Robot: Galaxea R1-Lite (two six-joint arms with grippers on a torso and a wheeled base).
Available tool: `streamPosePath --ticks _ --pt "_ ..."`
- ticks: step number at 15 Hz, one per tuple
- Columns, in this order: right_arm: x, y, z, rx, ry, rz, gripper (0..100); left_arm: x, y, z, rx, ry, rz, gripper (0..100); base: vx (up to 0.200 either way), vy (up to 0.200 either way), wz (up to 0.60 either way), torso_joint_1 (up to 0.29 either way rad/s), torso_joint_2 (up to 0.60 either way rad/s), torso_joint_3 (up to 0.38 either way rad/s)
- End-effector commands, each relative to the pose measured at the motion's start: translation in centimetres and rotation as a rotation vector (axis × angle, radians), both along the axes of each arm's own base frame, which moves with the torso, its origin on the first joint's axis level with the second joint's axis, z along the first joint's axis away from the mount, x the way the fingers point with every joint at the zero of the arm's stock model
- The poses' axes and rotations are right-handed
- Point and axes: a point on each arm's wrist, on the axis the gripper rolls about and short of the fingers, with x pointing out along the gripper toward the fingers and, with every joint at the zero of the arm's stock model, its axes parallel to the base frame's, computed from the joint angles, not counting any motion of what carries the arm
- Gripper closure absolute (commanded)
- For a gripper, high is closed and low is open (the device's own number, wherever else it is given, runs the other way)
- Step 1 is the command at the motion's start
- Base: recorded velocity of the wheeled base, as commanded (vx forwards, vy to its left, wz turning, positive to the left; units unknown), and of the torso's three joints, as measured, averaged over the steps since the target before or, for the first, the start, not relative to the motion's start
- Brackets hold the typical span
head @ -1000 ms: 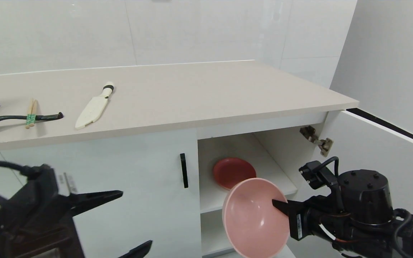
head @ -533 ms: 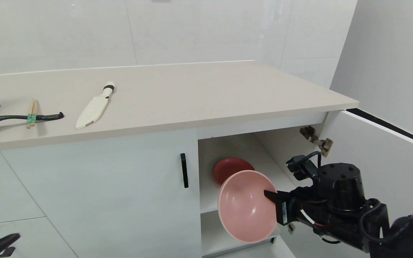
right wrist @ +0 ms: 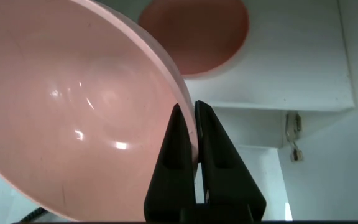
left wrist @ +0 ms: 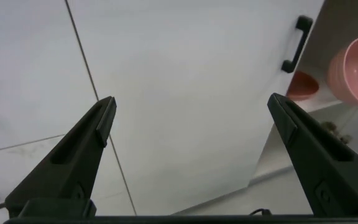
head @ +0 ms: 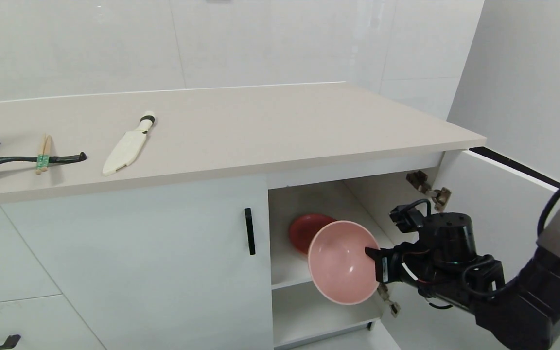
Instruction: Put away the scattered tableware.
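Carrying the pink bowl (head: 341, 262) toward the open cabinet. The right hand (head: 370, 254) is clamped on the bowl's rim, one finger inside and one outside, with the bowl tipped up on edge. The bowl hangs at the mouth of the upper shelf (head: 287, 272), just in front of the red plate (head: 304, 228) lying there; can't tell if they touch.

Step in hand, as I read it: stowing the bowl. Next move calls for:
- levelling it
- going in under the counter (head: 260, 126) edge, clear of the hinge (head: 428, 189)
- setting it down on or beside the plate
- letting go

The left hand (left wrist: 191, 106) is spread wide and holds nothing, low in front of the closed door (head: 163, 253).

On the counter, well apart from the cabinet: cream knife (head: 127, 146), chopsticks (head: 42, 154), black utensil (head: 63, 158). Not yet stowed.
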Motion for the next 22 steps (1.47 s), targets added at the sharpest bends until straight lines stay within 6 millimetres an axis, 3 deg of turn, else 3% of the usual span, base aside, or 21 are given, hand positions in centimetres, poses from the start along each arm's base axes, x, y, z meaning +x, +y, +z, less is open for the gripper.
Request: streamPosePath --ticks 1,2,6,9,15,18,22 --pt "1.9 0.3 -3.7 -0.005 0.020 -0.009 100 0.4 -0.2 -1.9 0.020 0.071 0.061 0 0.000 0.000 0.00 0.000 0.00 0.000" --pt "2.6 0.3 -4.3 0.008 -0.006 -0.017 100 0.3 -0.2 -3.1 0.011 0.069 0.074 0 0.000 0.000 0.00 0.000 0.00 0.000" --pt "6.5 0.1 -4.6 0.061 -0.097 -0.035 100 0.5 -0.4 -3.2 0.011 0.035 0.079 0 0.000 0.000 0.00 0.000 0.00 0.000" --pt "9.3 -0.4 -6.5 0.054 -0.087 -0.076 100 0.5 -0.4 -3.1 0.012 0.031 0.084 0 0.000 0.000 0.00 0.000 0.00 0.000" --pt "15.0 1.4 -6.8 0.063 -0.110 -0.079 100 0.5 -0.4 -3.1 0.010 0.032 0.101 0 0.000 0.000 0.00 0.000 0.00 0.000" --pt "16.2 1.7 -7.5 0.046 -0.069 -0.081 100 0.5 -0.4 -3.1 0.010 0.031 0.116 0 0.000 0.000 0.00 0.000 0.00 0.000" --pt "16.5 1.8 -7.8 0.042 -0.022 -0.064 100 0.4 -0.4 -3.2 0.010 0.023 0.139 0 0.000 0.000 0.00 0.000 0.00 0.000"
